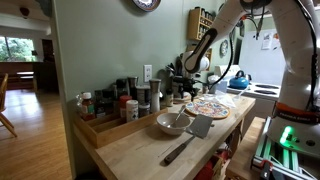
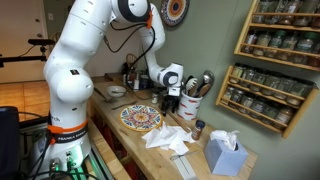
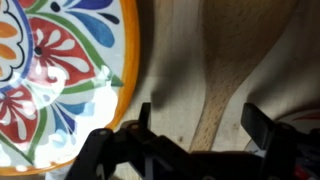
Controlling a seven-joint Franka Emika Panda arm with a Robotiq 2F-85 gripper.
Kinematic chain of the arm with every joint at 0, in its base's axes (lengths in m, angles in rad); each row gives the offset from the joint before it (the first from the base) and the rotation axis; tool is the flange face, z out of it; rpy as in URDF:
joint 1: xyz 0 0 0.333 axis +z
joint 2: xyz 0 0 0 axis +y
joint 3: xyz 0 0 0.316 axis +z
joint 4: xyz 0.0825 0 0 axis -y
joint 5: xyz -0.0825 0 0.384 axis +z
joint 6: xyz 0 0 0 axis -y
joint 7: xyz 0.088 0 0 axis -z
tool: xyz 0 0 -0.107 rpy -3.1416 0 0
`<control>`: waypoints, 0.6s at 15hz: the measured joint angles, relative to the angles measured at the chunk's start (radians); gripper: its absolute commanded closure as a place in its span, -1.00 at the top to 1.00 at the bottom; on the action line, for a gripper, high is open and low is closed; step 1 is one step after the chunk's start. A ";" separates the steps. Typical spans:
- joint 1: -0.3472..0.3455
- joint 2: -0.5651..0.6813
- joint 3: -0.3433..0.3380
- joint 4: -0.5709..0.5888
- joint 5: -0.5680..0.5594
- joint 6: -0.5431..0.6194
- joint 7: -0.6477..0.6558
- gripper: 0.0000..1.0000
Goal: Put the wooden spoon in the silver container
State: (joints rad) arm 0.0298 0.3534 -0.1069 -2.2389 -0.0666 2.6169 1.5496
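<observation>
The wooden spoon (image 3: 232, 55) lies flat on the wooden counter, just right of a colourful patterned plate (image 3: 60, 75). In the wrist view my gripper (image 3: 200, 118) is open, with one finger on each side of the spoon's handle and not touching it. In an exterior view the gripper (image 2: 172, 97) hangs low over the counter behind the plate (image 2: 140, 118). The silver container (image 2: 201, 101), an upright shiny cylinder holding several utensils, stands right beside it. The spoon is hidden in both exterior views.
A pale bowl (image 1: 172, 122) and a spatula (image 1: 193, 133) lie on the counter near the plate (image 1: 210, 107). Spice jars (image 1: 120, 102) line the wall. Crumpled white cloth (image 2: 165, 137), a tissue box (image 2: 225, 155) and wall spice shelves (image 2: 272, 60) are nearby.
</observation>
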 measured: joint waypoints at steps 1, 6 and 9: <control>0.000 0.007 -0.001 0.005 0.012 0.002 0.000 0.08; 0.008 0.009 -0.005 0.018 0.038 0.003 0.000 -0.68; 0.012 0.007 -0.010 0.020 0.039 0.003 0.001 -0.95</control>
State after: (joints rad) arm 0.0418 0.3606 -0.1169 -2.2187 -0.0280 2.6196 1.5506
